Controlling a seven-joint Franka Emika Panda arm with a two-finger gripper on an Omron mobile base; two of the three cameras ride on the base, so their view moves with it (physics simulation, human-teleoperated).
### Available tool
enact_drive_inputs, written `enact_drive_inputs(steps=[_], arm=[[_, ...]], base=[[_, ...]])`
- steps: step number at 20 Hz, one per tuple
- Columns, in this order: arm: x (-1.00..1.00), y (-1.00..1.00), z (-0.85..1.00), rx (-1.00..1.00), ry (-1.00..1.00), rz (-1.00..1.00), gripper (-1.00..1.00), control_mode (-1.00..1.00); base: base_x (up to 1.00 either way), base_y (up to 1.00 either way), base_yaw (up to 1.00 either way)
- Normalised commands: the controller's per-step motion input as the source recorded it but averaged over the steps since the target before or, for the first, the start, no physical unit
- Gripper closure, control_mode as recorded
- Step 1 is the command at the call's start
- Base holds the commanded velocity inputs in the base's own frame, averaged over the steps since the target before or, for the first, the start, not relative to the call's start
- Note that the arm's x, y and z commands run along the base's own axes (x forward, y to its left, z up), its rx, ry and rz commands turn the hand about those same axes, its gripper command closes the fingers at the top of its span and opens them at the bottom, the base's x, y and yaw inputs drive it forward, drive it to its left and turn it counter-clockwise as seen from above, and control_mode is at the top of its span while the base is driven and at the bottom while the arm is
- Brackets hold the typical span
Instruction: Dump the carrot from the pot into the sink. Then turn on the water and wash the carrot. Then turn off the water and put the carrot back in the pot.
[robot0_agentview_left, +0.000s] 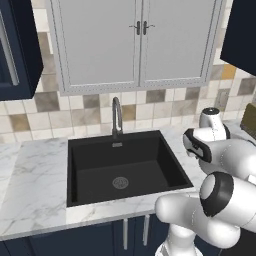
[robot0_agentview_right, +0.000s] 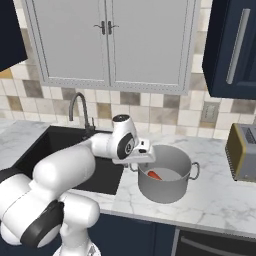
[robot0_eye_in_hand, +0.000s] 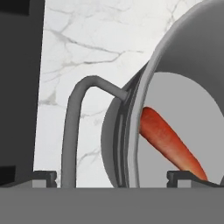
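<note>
While parked on the white marble counter (robot0_agentview_right: 210, 200) just right of the sink (robot0_agentview_right: 50, 145), holds the carrot (robot0_agentview_right: 154, 175): grey pot (robot0_agentview_right: 165, 187), orange stick lying on its floor, slanted toward the near-left wall. Black sink basin bare but for the round drain (robot0_agentview_left: 120, 183); faucet (robot0_agentview_left: 117, 117) arched behind it, no stream. Gripper (robot0_eye_in_hand: 111, 177) poised at the pot's left loop handle (robot0_eye_in_hand: 74, 131), fingers (robot0_eye_in_hand: 43, 177) spread wide either side of handle and rim, clasping nothing. From the left base view: sink interior and drain, pot hidden behind the arm. From the right base view: pot, carrot, toaster (robot0_agentview_right: 242, 152) at right. From the hand view: handle and carrot close up.
</note>
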Motion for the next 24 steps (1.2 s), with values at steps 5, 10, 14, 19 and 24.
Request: enact_drive_inputs(steps=[5,10,14,19,24], arm=[[0.0,-0.05,-0.24,0.0,0.0,0.0,-1.0,-1.0],[0.0,0.0,-0.28,0.0,0.0,0.01,-1.0,-1.0],[0.0,0.0,-0.24,0.0,0.0,0.02,1.0,-1.0],[0.0,0.03,-0.03,0.05,0.0,0.05,1.0,-1.0],[-0.07,0.3,0.0,0.18,0.0,0.14,1.0,-1.0]], base=[[0.0,0.0,0.0],[0.0,0.0,0.0],[0.0,0.0,0.0],[0.0,0.0,0.0],[0.0,0.0,0.0]])
